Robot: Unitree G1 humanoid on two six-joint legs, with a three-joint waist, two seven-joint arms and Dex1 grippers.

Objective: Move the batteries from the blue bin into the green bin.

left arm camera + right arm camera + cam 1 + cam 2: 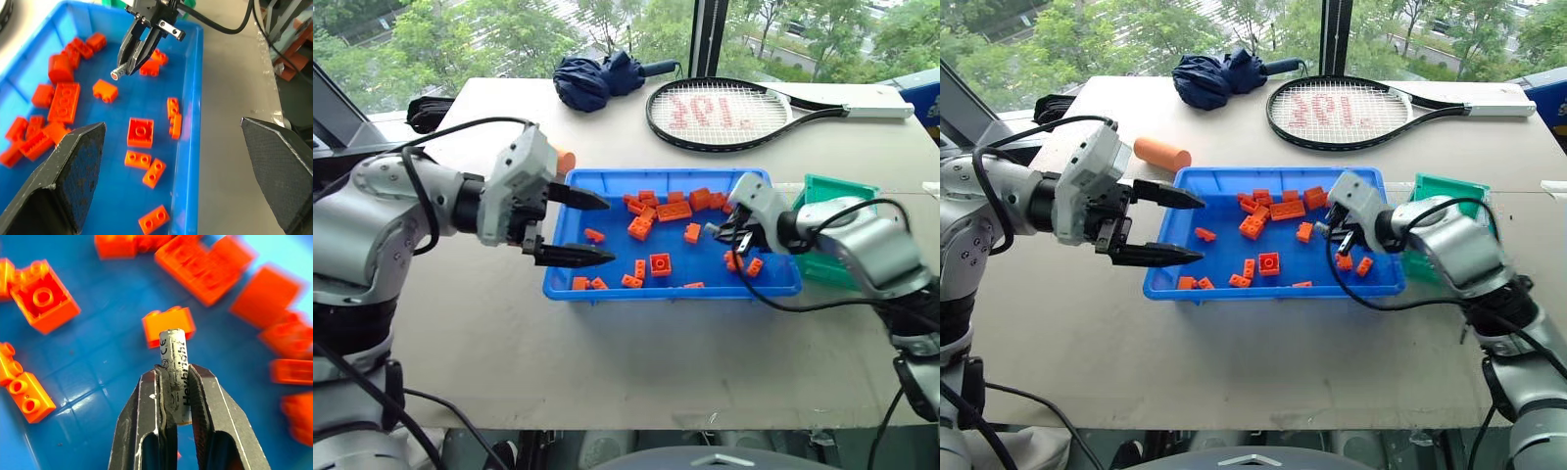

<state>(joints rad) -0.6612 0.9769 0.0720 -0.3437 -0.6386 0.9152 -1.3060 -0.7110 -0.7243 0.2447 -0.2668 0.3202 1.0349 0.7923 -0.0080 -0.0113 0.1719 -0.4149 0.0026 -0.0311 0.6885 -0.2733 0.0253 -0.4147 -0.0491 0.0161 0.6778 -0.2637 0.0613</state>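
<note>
A silver-grey battery (pixel 175 374) sits clamped between my right gripper's (pixel 174 377) jaws, its end poking out past the tips, held just above the floor of the blue bin (pixel 607 284) toward its right end, with orange toy bricks (pixel 673 210) scattered beneath and around it. My left gripper (pixel 576 227) hovers over the bin's left end with its jaws spread wide and nothing between them. The green bin (pixel 842 189) stands on the worktop (pixel 607 352) just beside the blue bin's right side, behind my right arm, and farther back lie a large orange cylinder (pixel 1161 154), a folded umbrella (pixel 602 78) and a racket (pixel 734 113).
</note>
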